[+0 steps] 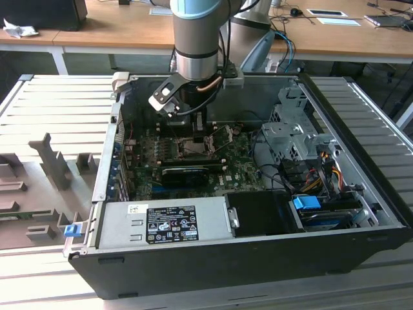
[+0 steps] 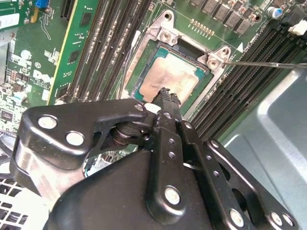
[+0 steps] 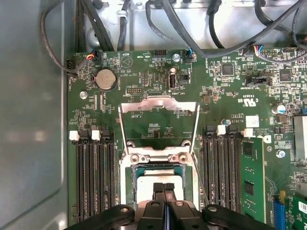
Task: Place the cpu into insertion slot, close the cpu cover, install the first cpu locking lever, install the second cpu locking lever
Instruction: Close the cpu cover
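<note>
Hand (image 3: pixel 164 187) pressed together over seated cpu (image 3: pixel 144 186); cpu cover (image 3: pixel 158 103) open; memory slots (image 3: pixel 93 177) flanking.

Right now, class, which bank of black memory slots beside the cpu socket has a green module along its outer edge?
The bank farther from the grey case panel; the green module stands beside it, while the other bank borders bare metal.
</note>
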You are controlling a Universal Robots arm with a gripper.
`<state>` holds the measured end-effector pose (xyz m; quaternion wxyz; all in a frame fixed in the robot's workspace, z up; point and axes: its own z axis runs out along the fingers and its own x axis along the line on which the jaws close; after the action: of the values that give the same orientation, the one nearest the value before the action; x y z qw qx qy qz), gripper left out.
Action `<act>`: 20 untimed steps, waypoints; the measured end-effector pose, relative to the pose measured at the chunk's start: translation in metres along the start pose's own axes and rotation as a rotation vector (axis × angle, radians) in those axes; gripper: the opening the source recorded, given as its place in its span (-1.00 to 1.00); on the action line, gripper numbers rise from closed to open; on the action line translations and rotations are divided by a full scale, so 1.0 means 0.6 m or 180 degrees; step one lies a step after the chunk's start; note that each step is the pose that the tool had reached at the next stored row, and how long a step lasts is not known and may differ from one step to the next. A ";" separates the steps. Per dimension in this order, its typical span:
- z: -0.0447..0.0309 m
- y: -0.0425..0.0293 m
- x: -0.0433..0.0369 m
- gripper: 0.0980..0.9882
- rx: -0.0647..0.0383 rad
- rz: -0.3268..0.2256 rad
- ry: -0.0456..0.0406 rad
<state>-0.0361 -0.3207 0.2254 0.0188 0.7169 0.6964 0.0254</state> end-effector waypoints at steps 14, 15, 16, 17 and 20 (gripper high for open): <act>-0.043 0.007 0.001 -0.98 0.0024 0.0001 0.0004; -0.049 0.007 0.001 -0.98 0.0024 0.0001 0.0003; -0.053 0.009 0.001 -0.98 0.0024 0.0000 0.0004; -0.053 0.013 0.001 -0.98 0.0024 0.0001 0.0004; -0.060 0.016 0.001 -0.98 0.0024 0.0001 0.0004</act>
<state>-0.0285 -0.3207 0.2620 0.0157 0.7171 0.6964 0.0233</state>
